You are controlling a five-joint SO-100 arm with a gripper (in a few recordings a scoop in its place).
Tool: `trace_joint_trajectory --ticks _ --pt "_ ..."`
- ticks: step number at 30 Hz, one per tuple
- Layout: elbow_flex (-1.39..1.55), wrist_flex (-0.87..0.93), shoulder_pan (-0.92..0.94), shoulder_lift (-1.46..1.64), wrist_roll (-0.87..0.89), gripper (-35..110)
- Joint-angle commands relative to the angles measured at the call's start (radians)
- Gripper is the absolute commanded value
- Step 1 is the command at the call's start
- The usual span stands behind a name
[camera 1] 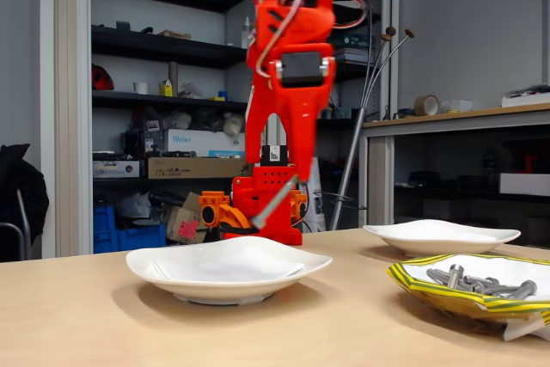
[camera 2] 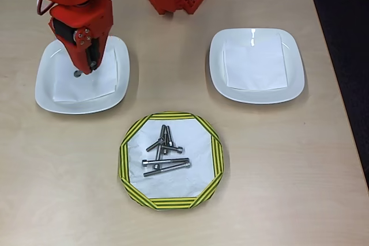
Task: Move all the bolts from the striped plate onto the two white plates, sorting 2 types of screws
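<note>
Several long bolts [camera 2: 166, 152] on striped plate [camera 2: 130, 145].
Gripper [camera 2: 77, 74] grips one bolt over left white plate [camera 2: 46, 90], jaws clamped on it.

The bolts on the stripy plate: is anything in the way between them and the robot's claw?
Nothing visible blocks the way. The gripper hangs over the left white plate in the overhead view, gripping a bolt. The bolts lie uncovered on the striped plate, with bare table between the two plates.
</note>
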Motion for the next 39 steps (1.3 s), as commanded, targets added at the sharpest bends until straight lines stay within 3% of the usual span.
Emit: trace_joint_trajectory --ticks 1,4,7,10,18,24,33,39 --pt "0.086 -0.029 0.095 0.081 -0.038 0" --pt "0.133 -0.061 0.141 0.075 -0.048 0" --pt "0.164 -0.075 0.149 0.066 -0.063 15" --pt "0.183 -0.075 0.138 0.066 -0.061 20" --pt "0.163 -0.100 0.008 0.038 0.018 20" --pt "-0.175 -0.017 -0.167 -0.187 0.087 18" --pt "-0.290 -0.258 -0.345 -0.383 0.218 20" --pt "-0.264 -0.313 -0.391 -0.376 0.212 20"
